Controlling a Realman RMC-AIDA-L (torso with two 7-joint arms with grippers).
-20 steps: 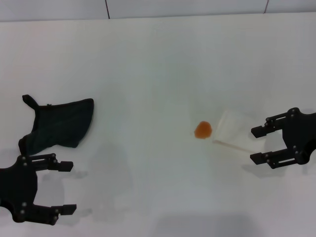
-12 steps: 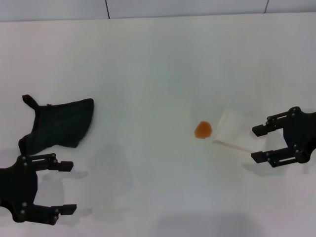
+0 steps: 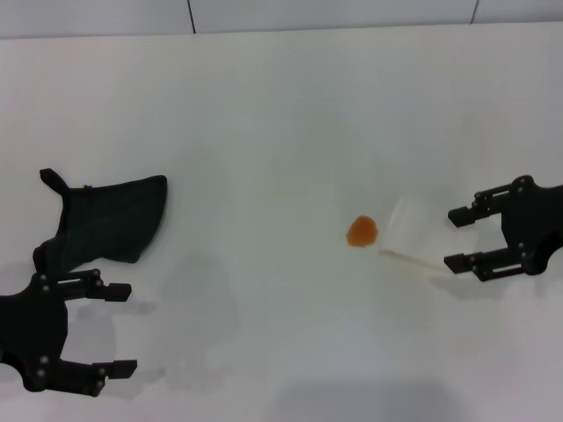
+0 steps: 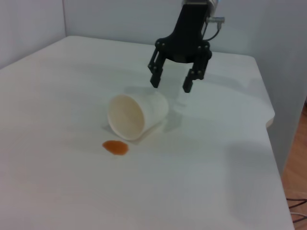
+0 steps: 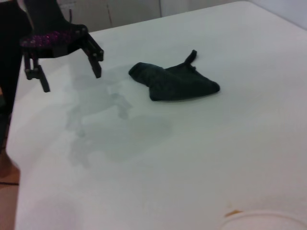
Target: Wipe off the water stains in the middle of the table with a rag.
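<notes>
Rag (image 3: 107, 220) flat on left side of white desk (image 3: 264, 114), near left claw (image 3: 119, 328), untouched. Orange-brown stain (image 3: 361, 231) mid-desk, just beside tipped paper cup (image 3: 413, 233). Right claw (image 3: 459, 238) close at right of cup. Both claws released, grasping nothing.

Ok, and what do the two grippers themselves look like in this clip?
Both are matte black two-finger grippers with linkage-style fingers and small silver screw heads at the joints. The left gripper has a broad black palm block; from the right wrist camera a purple-speckled band shows on its body. The right gripper looks the same, and the left wrist view shows a grey cable by its black wrist.
</notes>
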